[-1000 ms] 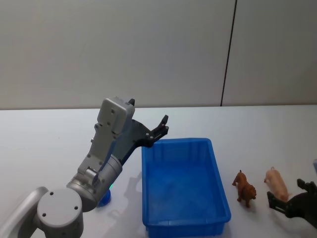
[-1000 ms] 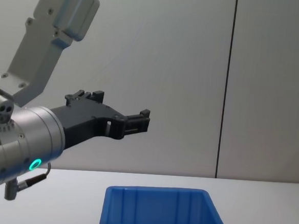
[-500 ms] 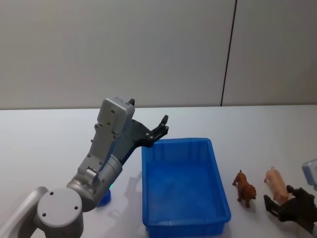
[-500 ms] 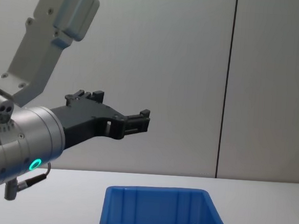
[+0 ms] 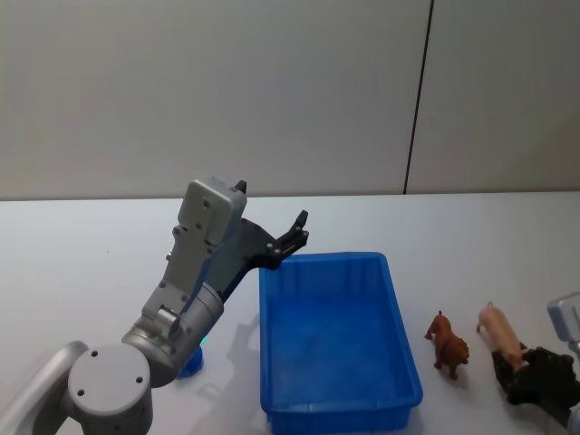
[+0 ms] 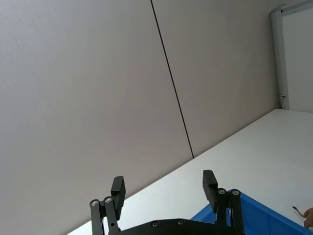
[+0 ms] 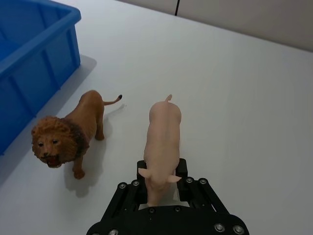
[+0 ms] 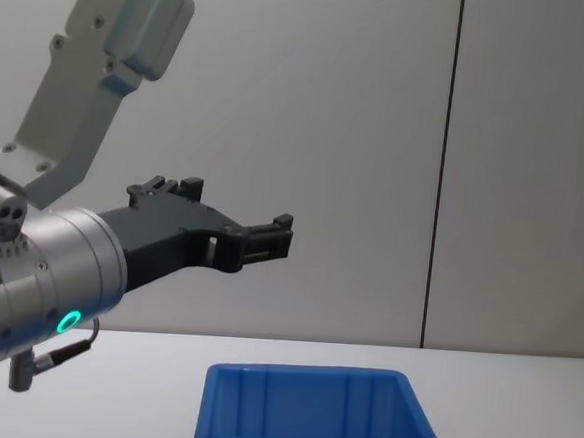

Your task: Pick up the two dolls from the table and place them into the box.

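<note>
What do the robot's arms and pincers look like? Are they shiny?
The left arm is made of round, silvery-grey tubes with a pale grey boxy block on top. It has a glowing green ring and a thin cable underneath. The left pincer is black with two flat fingers. The right pincer is black too, dotted with small silver screws.

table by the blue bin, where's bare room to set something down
Bare: white tabletop behind the bright blue plastic bin and at far left, beyond the raised, open left gripper. Crowded right of the bin: brown plastic lion, pale pink plastic pig, right gripper shut on the pig.
</note>
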Available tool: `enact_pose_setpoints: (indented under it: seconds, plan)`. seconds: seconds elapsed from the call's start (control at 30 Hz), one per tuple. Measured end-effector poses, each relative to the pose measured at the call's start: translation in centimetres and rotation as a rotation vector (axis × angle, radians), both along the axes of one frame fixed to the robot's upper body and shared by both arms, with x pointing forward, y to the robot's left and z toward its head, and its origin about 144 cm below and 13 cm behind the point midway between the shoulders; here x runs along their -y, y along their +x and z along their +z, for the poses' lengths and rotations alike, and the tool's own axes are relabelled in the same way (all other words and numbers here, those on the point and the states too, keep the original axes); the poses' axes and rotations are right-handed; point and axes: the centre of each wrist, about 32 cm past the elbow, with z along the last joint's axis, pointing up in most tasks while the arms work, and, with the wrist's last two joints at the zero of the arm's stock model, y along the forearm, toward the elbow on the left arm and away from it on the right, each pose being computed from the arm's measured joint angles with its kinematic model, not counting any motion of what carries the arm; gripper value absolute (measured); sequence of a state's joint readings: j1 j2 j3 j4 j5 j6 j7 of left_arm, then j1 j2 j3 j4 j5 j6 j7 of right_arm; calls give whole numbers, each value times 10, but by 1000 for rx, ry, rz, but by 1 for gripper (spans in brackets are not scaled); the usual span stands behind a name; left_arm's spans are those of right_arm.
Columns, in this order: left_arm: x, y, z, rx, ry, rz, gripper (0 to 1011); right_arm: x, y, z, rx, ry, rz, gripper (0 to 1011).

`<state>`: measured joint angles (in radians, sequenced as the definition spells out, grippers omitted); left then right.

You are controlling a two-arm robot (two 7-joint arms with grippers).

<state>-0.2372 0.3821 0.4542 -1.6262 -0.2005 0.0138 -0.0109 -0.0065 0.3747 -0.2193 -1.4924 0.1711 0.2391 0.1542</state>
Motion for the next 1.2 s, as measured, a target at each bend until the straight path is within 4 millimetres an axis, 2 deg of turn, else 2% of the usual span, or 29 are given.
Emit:
enact_pose_setpoints:
  seconds: [0.33, 0.57, 0.77, 1.2]
  plan:
    - [0, 0, 0, 0, 0, 0, 1003, -4, -1, 10, 96, -30, 15, 322]
    - [0, 0, 0, 0, 0, 0, 1003, -8, 2, 29, 187, -38, 59, 322]
    - [0, 0, 0, 0, 0, 0, 1003, -15, 9, 53, 269, -28, 149, 322]
    - [0, 0, 0, 0, 0, 0, 1003, -37, 19, 75, 288, 16, 318, 322]
